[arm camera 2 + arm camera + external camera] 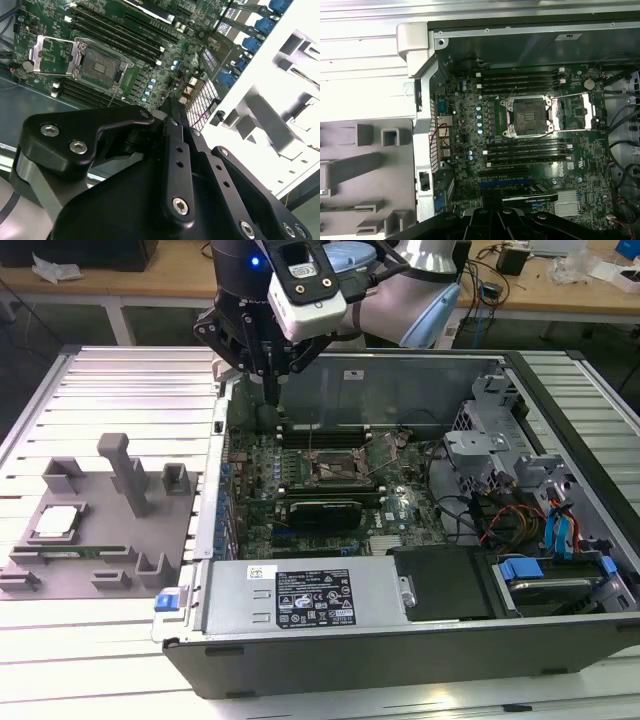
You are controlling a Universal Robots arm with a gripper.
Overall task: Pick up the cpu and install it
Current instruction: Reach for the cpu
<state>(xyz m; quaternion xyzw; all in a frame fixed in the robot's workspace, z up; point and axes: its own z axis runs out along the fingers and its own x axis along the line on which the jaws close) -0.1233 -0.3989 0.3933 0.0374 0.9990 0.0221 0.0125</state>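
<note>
One open computer case (pixel 420 665); grey tray (pixel 105 525) beside it; gripper (pixel 272 390) hovers over the case's rear corner, fingers pinched together, empty; socket (pixel 527 116) open, bare; cpu (pixel 57 523) on tray, well apart; pick-up judged unstarted; grasping needs fingers parted.

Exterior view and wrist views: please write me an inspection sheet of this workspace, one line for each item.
surface: slatted metal table, carrying an open computer case and a grey fixture.
job's things: cpu lies in the fixture; socket on the motherboard is open and empty.
clutter: green memory stick in the fixture.
grippers: gripper shut, empty, over the case on the side nearest the fixture.
cables: loose wires in the case, on the exterior view's right.
surroundings: wooden benches behind.
</note>
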